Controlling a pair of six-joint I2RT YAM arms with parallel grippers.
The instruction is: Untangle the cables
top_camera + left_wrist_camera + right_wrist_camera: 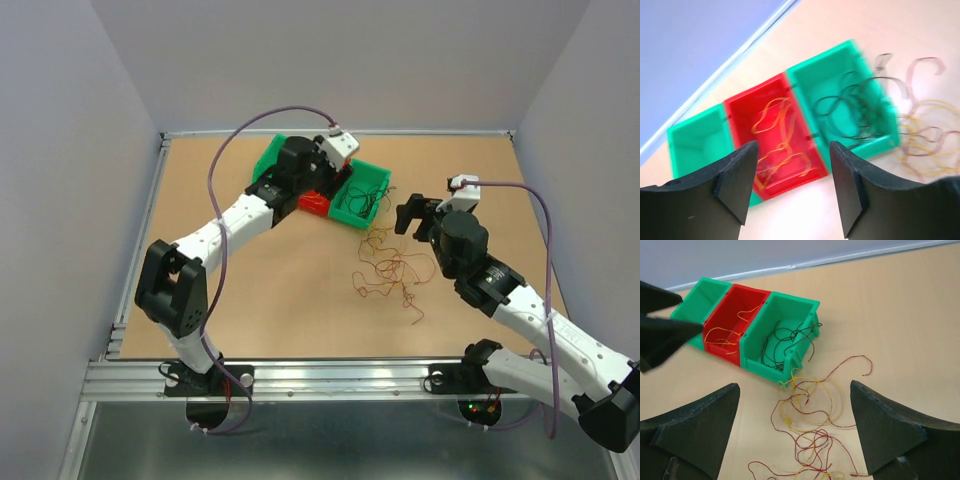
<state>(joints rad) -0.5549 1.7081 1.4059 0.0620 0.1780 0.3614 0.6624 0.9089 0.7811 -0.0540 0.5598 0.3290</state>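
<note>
The left end effector (pixel 794 150) hangs over the row of three small bins at the far middle of the tabletop (pixel 280 290). Its two dark fingers stand apart and nothing is between them. The left wrist view is blurred, but it looks at a slant between the fingers into the red bin (pixel 751 294), the middle one of the row.

The right end effector (pixel 795 390) is spread wide and holds nothing. It hovers above the loose cables (pixel 810 425), well to the right of the bins.

Orange-yellow cables (pixel 722 335) lie curled on the floor of the red bin. The green bin (pixel 790 307) on the right end of the row, touching the red one, holds the black cables (pixel 782 342), and a few black loops hang out over its wall on the side toward the loose clump. The far green bin (pixel 705 292) closes the other end of the row, and in the right wrist view the left end effector's dark shape partly covers it.

The loose cables are thin, curly strands of dark red and yellow, tangled together on the bare tabletop. The clump starts at the near corner of the green bin, where yellow loops reach the plastic. From there it spreads toward the right arm, with one dark red strand arching out to the side.
</note>
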